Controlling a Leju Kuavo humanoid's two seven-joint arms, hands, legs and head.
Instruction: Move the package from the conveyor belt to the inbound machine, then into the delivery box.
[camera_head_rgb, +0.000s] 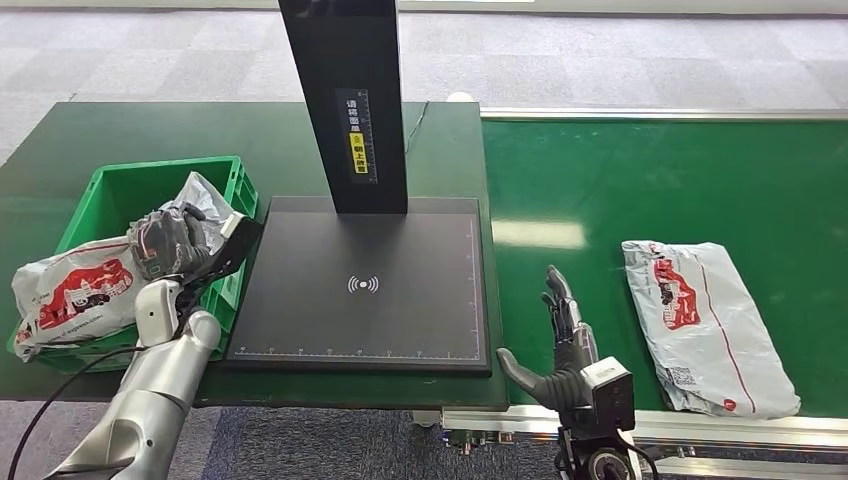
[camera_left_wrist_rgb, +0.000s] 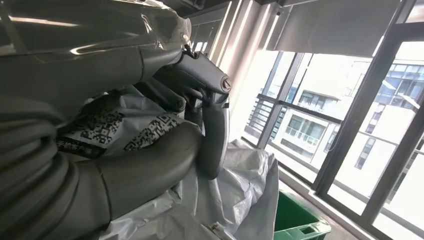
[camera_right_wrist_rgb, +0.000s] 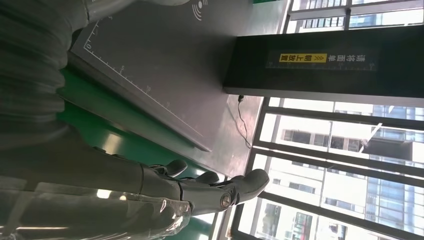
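Observation:
My left hand grips a grey plastic package with a red print, which hangs over the left side of the green delivery box. Up close, the left hand's fingers curl over the package's code labels. A second grey package lies on the green conveyor belt at the right. My right hand stands open at the belt's near edge, left of that package, fingers straight and apart. The black inbound machine's flat pad lies between both hands, bare, and also fills part of the right wrist view.
The machine's black upright column rises from the pad's far edge. A thin cable runs behind it on the dark green table. Grey carpet lies beyond the table, and large windows show in both wrist views.

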